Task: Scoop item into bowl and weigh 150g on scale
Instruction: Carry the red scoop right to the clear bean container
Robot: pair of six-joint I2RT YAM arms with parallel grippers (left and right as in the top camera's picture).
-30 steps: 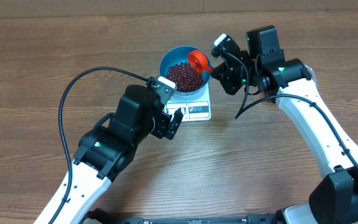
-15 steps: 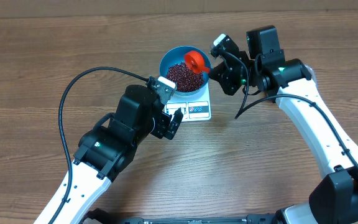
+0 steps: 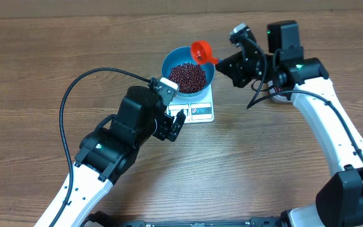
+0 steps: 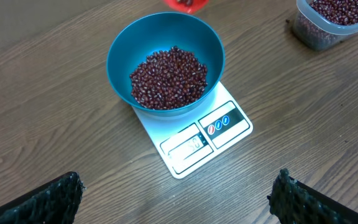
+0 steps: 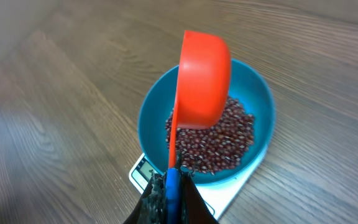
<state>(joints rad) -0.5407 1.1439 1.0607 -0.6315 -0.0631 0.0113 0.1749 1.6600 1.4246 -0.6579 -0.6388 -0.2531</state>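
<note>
Black and idle, the left end effector (image 4: 176, 208) hangs released, jaws spread wide and gripping nothing, just in front of the scale (image 4: 219, 121) on the wooden counter (image 3: 43, 63). On the scale sits the light blue bowl (image 4: 114, 50), holding a maroon heap of beans (image 4: 168, 78) that covers its bottom. The display is too small to read from here.

Further right, the orange-red scoop (image 5: 202, 78) has just come away. A second ago it was tipped low over the beans; now it is raised by the bowl's far right rim, turned on edge and still holding a few beans. The right end effector (image 5: 169, 186) is clenched on its handle. That looks like a load delivered – the reading decides whether more is needed. At the far right a clear tub (image 4: 309, 34) of beans stands well apart.
</note>
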